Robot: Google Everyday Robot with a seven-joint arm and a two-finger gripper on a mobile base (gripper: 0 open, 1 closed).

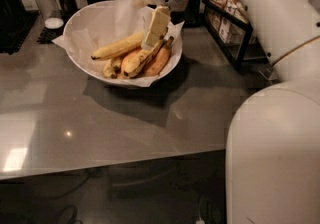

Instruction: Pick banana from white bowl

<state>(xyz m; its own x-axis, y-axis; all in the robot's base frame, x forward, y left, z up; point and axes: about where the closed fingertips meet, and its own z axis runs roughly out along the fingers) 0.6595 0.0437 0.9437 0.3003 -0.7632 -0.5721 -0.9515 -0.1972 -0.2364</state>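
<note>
Up front, the grey bench (75, 133). Toward 11 o'clock on it sits the white bowl (82, 28), its paper lining crinkled up the sides. Inside is a small heap of fruit. The banana (117, 48) is the long slender one on the heap's 10 o'clock side, its long axis running from 8 o'clock up to 2 o'clock. Shorter bananas (112, 65) and a fatter orange-toned one (159, 60) are tucked beside it. And here's the hand (150, 45), reaching down from 1 o'clock, its tip right at the banana's 2 o'clock end. Most of the fruit stretches away from it toward 8 o'clock. Touching or just above? Can't tell, but the hand is open, not holding anything. Far back at 2 o'clock stands a wire rack (225, 28).
</note>
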